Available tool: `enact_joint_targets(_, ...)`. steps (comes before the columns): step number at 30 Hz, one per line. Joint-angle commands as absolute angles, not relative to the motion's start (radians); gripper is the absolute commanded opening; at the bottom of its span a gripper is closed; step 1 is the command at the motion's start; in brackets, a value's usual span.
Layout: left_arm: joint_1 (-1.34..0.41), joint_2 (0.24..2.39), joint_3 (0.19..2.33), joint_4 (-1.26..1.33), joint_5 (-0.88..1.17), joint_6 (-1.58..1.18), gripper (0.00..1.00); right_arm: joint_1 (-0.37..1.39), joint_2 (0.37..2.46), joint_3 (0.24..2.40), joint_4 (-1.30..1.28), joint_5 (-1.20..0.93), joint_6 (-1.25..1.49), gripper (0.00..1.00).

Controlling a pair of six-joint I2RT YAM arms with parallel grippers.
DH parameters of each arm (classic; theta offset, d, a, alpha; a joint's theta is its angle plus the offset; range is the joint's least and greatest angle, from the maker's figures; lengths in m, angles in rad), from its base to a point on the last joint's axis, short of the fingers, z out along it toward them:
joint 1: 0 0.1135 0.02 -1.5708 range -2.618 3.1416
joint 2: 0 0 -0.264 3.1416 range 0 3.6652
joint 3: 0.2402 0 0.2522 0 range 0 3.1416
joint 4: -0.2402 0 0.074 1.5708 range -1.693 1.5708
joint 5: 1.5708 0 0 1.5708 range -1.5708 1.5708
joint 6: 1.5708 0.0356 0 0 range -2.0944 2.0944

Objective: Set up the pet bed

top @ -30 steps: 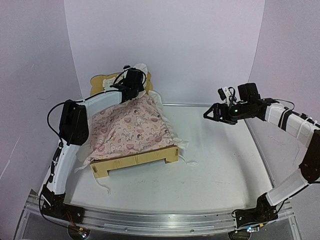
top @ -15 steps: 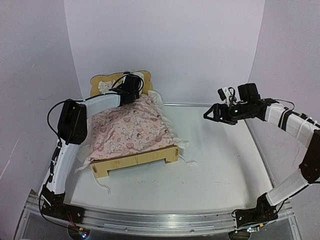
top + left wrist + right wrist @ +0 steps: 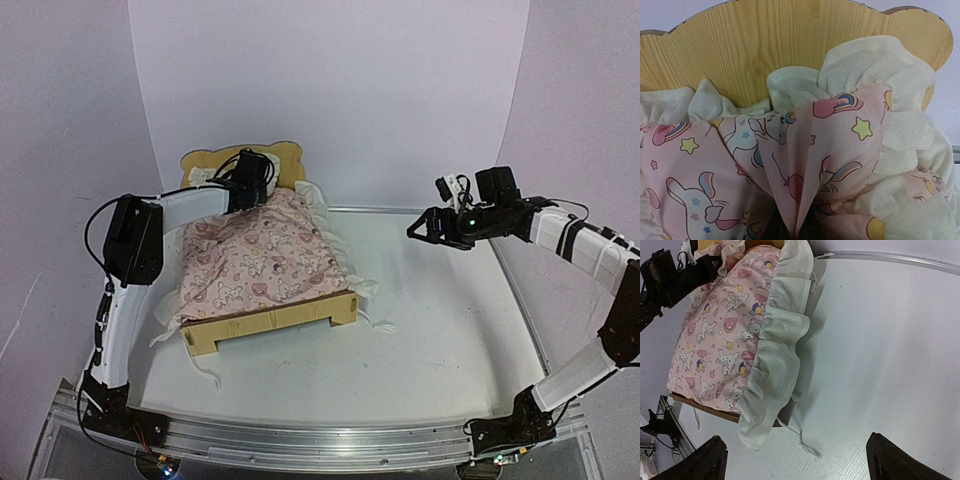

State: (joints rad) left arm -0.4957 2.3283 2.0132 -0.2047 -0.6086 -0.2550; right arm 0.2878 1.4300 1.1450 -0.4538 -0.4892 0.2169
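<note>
Top view: pet bed sits at 9 o'clock on the table, with its headboard toward 11. The blanket covers the bed, so we can't see the mattress. The left gripper is down at the head end. The right gripper hangs at 2 o'clock, well apart from the bed.

Left wrist: jaws pinched tight on a pink fabric fold, headboard at 12 o'clock just behind. We can't tell whether it's the blanket's top edge or a pillow. White ruffle is bunched against the wood at 1 o'clock.

Right wrist: fingers spread wide with nothing between them. The bed is at 10 o'clock, the blanket overhangs the near rail, and a tie string lies on the table.

We judge the step to be dressing the head end. Next move probably calls for letting go and lifting straight off so the fabric isn't dragged. The bunched ruffle and loose strings could snag.
</note>
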Motion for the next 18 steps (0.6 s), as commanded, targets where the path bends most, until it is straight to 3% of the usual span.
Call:
enact_joint_targets(1, -0.471, 2.248, 2.017, -0.189, -0.541, -0.237, 0.15, 0.288, 1.416, 1.147, -0.43, -0.502, 0.21, 0.98)
enact_joint_targets(5, -0.472, 2.24, 2.026, -0.19, -0.523, -0.231, 0.34, 0.288, 1.418, 1.147, -0.426, -0.508, 0.216, 0.98)
enact_joint_targets(10, -0.475, 2.202, 2.005, -0.18, -0.456, -0.182, 0.45, 0.287, 1.414, 1.146, -0.426, -0.506, 0.216, 0.98)
enact_joint_targets(18, -0.479, 2.148, 1.933, -0.101, -0.206, -0.073, 0.5, 0.288, 1.417, 1.149, -0.425, -0.507, 0.216, 0.98)
